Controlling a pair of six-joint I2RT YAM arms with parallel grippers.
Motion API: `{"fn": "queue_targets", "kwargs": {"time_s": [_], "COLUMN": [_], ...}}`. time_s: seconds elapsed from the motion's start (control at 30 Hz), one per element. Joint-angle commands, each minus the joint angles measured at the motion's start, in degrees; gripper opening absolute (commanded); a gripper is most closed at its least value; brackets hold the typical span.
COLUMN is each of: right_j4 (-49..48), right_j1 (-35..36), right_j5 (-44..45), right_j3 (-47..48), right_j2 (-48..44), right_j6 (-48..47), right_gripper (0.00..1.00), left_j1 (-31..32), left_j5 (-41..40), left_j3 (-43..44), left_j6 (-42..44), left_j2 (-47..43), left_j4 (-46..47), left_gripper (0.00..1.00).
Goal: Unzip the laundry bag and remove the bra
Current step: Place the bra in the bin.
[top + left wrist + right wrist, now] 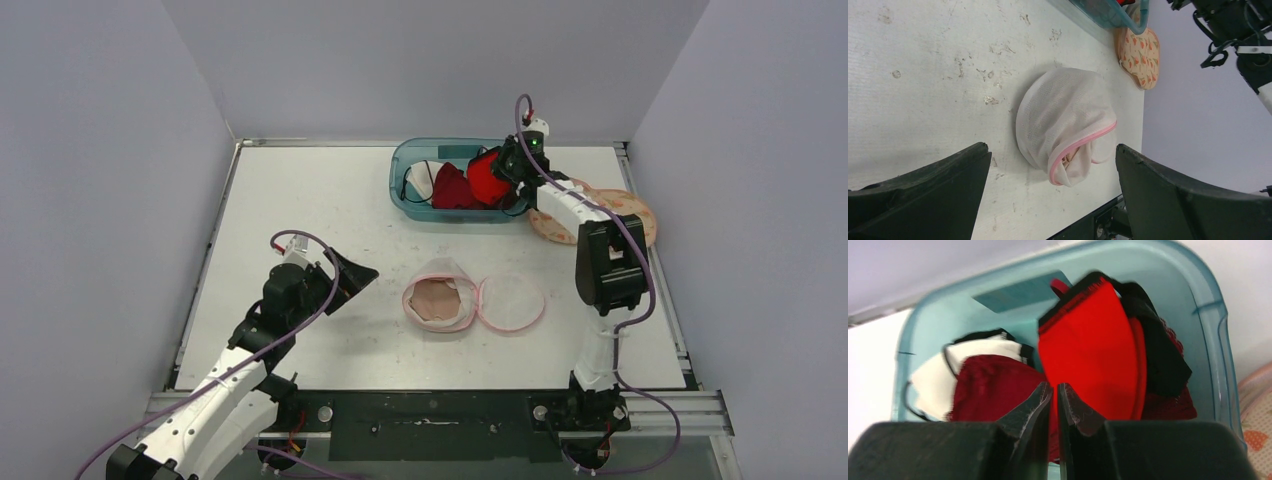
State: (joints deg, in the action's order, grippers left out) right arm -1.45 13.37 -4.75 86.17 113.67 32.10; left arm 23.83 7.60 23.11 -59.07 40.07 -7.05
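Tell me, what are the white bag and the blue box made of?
The laundry bag looks like soft white mesh fabric: a fine net weave shows, and it sags in folds, with a pink cloth trim. The blue box seems to be smooth, see-through plastic: its stiff, shiny walls let light through.

The laundry bag [1058, 115] sits mid-table. It's white mesh with pink trim, unzipped, with its round flap [512, 302] flopped flat to the right. Something beige [437, 300] shows inside, can't tell what. The red bra [1093, 340], black-edged, is in the teal bin [396, 185], cup upright.
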Motion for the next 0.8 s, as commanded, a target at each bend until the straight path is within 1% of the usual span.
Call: {"fn": "queue_targets", "kwargs": {"time_s": [0.0, 0.13, 0.33, 0.43, 0.57, 0.7, 0.77], "right_j4": [0.78, -0.64, 1.21, 1.28, 3.13, 2.14, -1.67], "right_j1": [-0.62, -0.62, -0.62, -0.67, -1.16, -1.82, -1.73], "right_j5": [2.84, 4.54, 6.93, 7.26, 7.78, 6.89, 3.07], "right_j3": [1.0, -1.77, -1.64, -1.64, -2.12, -3.51, -5.07], "right_j2": [2.04, 2.03, 3.63, 3.98, 4.03, 3.13, 1.57], "right_j6": [-1.37, -1.29, -2.08, -2.57, -3.0, -3.07, -3.18], "right_gripper": [0.11, 0.12, 0.16, 0.19, 0.2, 0.23, 0.27], "left_j1": [-0.32, -0.35, -0.43, -0.4, -0.44, -0.45, -0.44], "left_j5": [0.89, 1.6, 0.75, 0.17, -0.19, -0.8, -0.84], "left_j3": [0.75, 0.61, 0.96, 0.84, 0.47, 0.4, 0.96], "left_j6": [1.74, 2.03, 2.83, 3.16, 3.34, 3.49, 4.01], "left_j2": [-0.89, -0.3, 0.6, 0.17, -1.25, -3.05, -3.69], "left_j4": [2.76, 3.02, 1.44, 0.26, -1.16, -2.42, -3.16], "left_gripper": [0.94, 0.94, 0.94, 0.94, 0.95, 0.95, 0.95]}}
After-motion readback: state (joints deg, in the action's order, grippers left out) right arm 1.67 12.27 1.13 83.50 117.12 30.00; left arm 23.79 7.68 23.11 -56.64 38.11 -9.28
